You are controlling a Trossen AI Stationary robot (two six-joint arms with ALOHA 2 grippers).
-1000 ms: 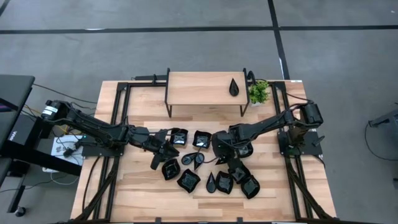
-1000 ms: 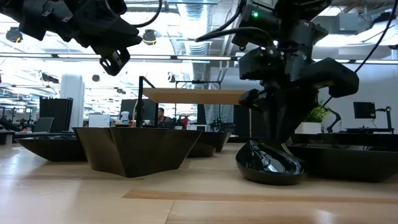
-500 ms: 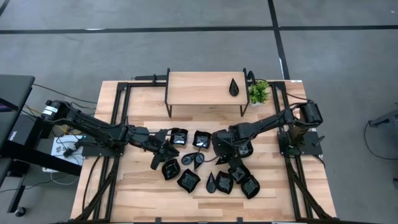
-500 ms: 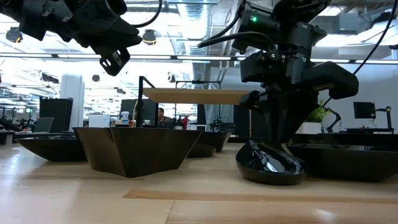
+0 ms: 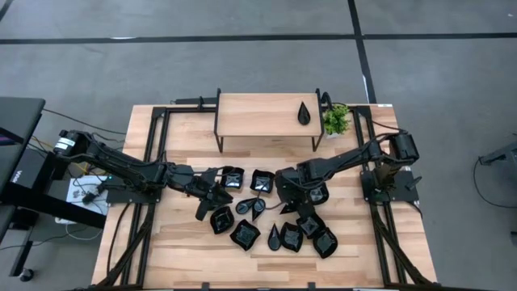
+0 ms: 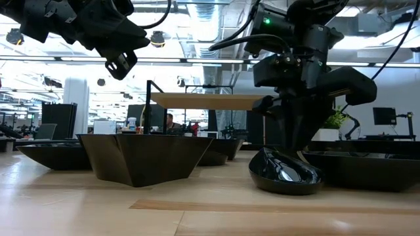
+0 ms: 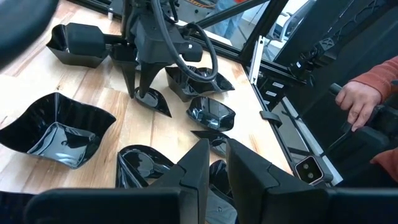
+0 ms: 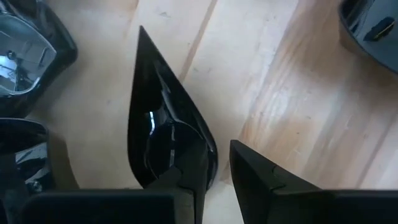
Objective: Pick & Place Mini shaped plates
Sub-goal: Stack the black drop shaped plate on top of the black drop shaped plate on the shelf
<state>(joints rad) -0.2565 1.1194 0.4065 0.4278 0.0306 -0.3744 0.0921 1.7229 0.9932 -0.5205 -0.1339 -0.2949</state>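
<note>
- Near the table's front edge, a row of glossy black mini plates (image 5: 291, 237) lies on the wooden table (image 5: 186, 250), some touching one another.
- The left gripper (image 5: 212, 194) hangs above the table, left of centre, over a black dish; its fingers (image 7: 198, 163) stand narrowly apart and hold nothing.
- The right gripper (image 5: 284, 202) is down among the dishes, one finger inside a teardrop plate (image 8: 165, 140) (its point facing away from the wrist) and the other outside its rim; whether it pinches, I cannot tell.
- Farther back, a raised wooden shelf (image 5: 258, 115) carries one teardrop dish (image 5: 304, 112); a small potted plant (image 5: 337, 120) stands just right of it.
</note>
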